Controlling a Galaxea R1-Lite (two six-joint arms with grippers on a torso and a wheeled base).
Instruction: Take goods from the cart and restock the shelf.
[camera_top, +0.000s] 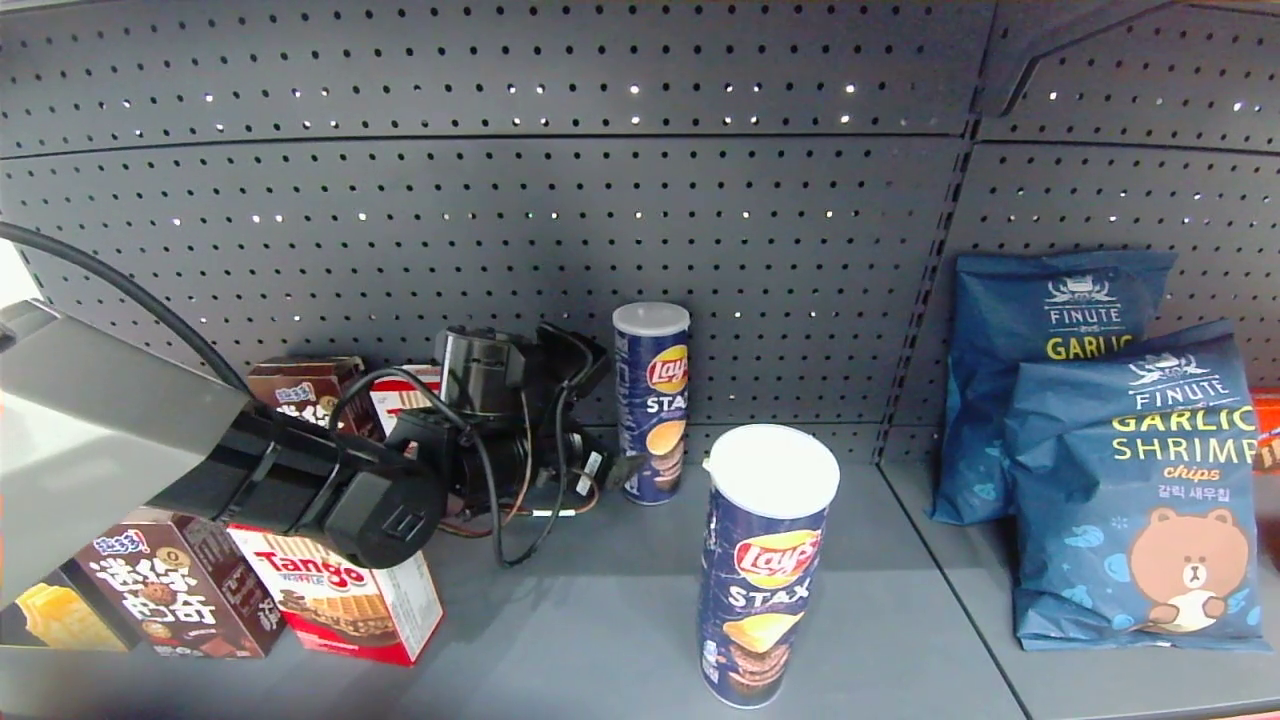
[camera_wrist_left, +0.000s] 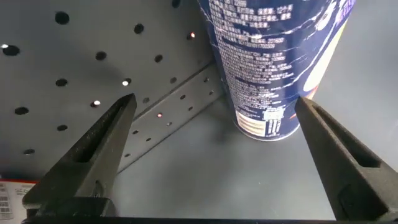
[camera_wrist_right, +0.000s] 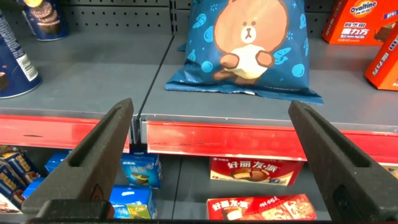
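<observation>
Two tall blue chip cans stand upright on the grey shelf (camera_top: 600, 620): the back can (camera_top: 651, 400) is near the pegboard, the front can (camera_top: 765, 565) is closer to me. My left gripper (camera_top: 600, 455) is at shelf level just left of the back can. In the left wrist view the left gripper (camera_wrist_left: 216, 102) is open, and the back can (camera_wrist_left: 273, 62) stands just past its fingertips, not gripped. My right gripper (camera_wrist_right: 210, 104) is open and empty in front of the shelf's red front edge (camera_wrist_right: 217, 134).
Snack boxes (camera_top: 335, 595) line the shelf's left end under my left arm, with more boxes (camera_top: 305, 390) behind. Two blue chip bags (camera_top: 1130, 490) lean at the right beyond a shelf divider; one bag (camera_wrist_right: 245, 46) faces my right gripper. The lower shelf holds boxes (camera_wrist_right: 255, 171).
</observation>
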